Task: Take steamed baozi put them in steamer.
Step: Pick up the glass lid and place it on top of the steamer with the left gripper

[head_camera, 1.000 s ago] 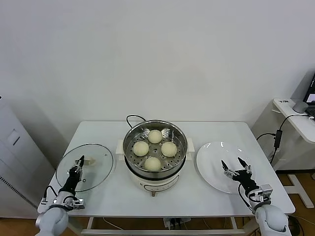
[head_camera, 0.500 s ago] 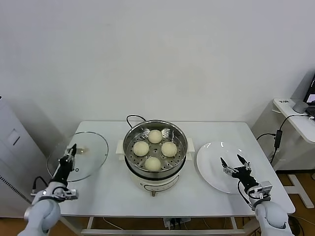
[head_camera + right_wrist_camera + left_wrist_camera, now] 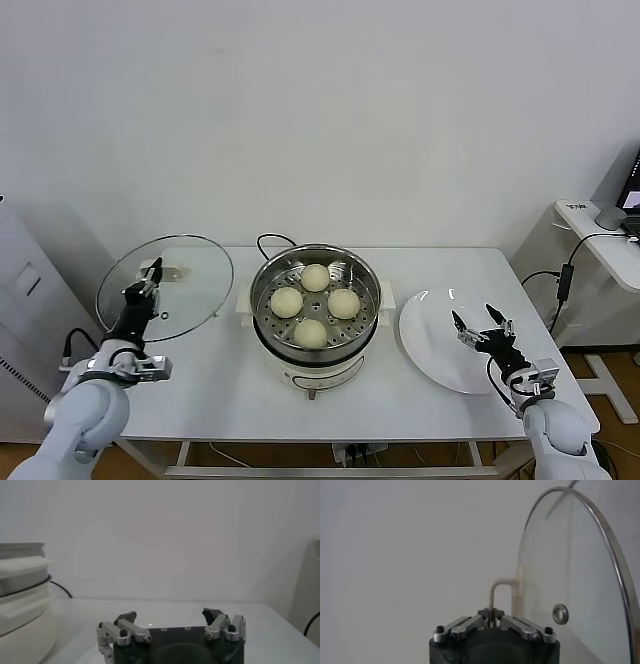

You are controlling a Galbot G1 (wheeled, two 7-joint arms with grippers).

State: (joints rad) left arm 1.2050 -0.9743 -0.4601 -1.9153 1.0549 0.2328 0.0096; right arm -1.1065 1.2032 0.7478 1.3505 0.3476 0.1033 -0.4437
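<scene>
Several cream-white steamed baozi [image 3: 315, 277] sit on the perforated tray inside the shiny steamer [image 3: 372, 276] at the table's middle. My left gripper [image 3: 150, 275] is shut on the cream handle [image 3: 500, 587] of a round glass lid [image 3: 180, 270]. It holds the lid tilted in the air, left of the steamer. In the left wrist view the left gripper [image 3: 492, 614] pinches the thin handle, with the lid [image 3: 570, 570] standing on edge beyond it. My right gripper [image 3: 473, 318] hovers open and holding nothing over the white plate [image 3: 430, 340]. The right gripper [image 3: 170, 615] has its fingers wide apart.
A black cable [image 3: 270, 240] loops behind the steamer, whose cream base [image 3: 20, 597] shows in the right wrist view. A grey cabinet [image 3: 25, 300] stands left of the table. A side desk [image 3: 600, 225] with cables is at the right.
My left gripper has lifted the glass lid off the table, raising and tilting it. The right gripper has risen slightly over the plate.
</scene>
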